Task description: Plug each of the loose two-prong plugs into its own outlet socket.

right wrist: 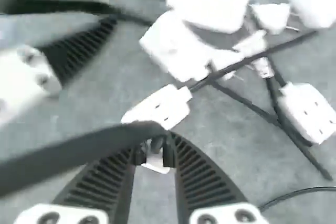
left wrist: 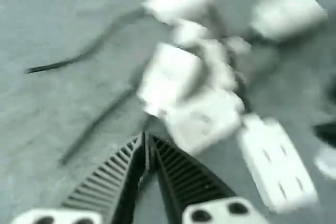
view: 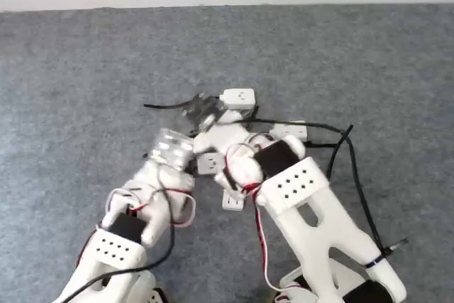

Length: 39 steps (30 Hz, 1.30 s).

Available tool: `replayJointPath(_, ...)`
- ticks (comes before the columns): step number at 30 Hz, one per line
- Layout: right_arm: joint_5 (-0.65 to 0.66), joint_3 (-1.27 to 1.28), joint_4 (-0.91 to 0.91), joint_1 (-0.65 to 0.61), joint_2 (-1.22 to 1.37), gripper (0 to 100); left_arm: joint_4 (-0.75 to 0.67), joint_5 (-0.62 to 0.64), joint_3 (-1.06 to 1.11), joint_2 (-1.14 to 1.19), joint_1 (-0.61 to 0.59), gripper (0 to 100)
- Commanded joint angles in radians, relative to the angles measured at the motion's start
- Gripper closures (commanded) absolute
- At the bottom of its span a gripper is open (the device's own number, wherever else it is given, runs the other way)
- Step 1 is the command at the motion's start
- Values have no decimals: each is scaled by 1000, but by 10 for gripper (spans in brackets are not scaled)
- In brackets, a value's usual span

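Note:
Several white outlet sockets and two-prong plugs with black cords lie in a cluster mid-table [view: 237, 97]. My right gripper [right wrist: 155, 148] is shut, and a thick black cord [right wrist: 63, 153] runs off sideways across its fingers. A white socket block [right wrist: 157, 107] lies just ahead of its tips. My left gripper [left wrist: 147, 142] is shut with nothing seen between its fingers, a short way from a socket block [left wrist: 202, 119]. In the high view my left arm [view: 159, 175] and right arm [view: 287, 179] meet over the cluster and hide part of it.
Black cords [view: 347, 154] loop off to the right of the cluster, and one loose cord end [view: 159, 106] points left. More socket blocks [view: 233, 201] [view: 291, 131] lie around the arms. Grey carpet [view: 85, 69] covers the table, with a pale wall behind.

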Motion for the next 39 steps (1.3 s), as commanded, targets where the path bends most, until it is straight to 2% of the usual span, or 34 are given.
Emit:
replayJointPath(1,-91,38,-107,25,-30,991,-160,163,15,-17,-117,987)
replayJointPath(3,-118,77,-165,27,-30,991,-186,204,24,-17,-164,987)
replayJointPath(8,-164,140,-249,28,-31,991,-183,209,45,-17,-249,987)
replayJointPath(18,-391,325,-479,77,-84,990,-183,209,50,-17,-285,987)
replayJointPath(27,-396,411,-498,84,-371,990,-183,207,51,-17,-279,987)
replayJointPath(39,-422,413,-516,82,-375,991,-183,215,47,-9,-278,987)
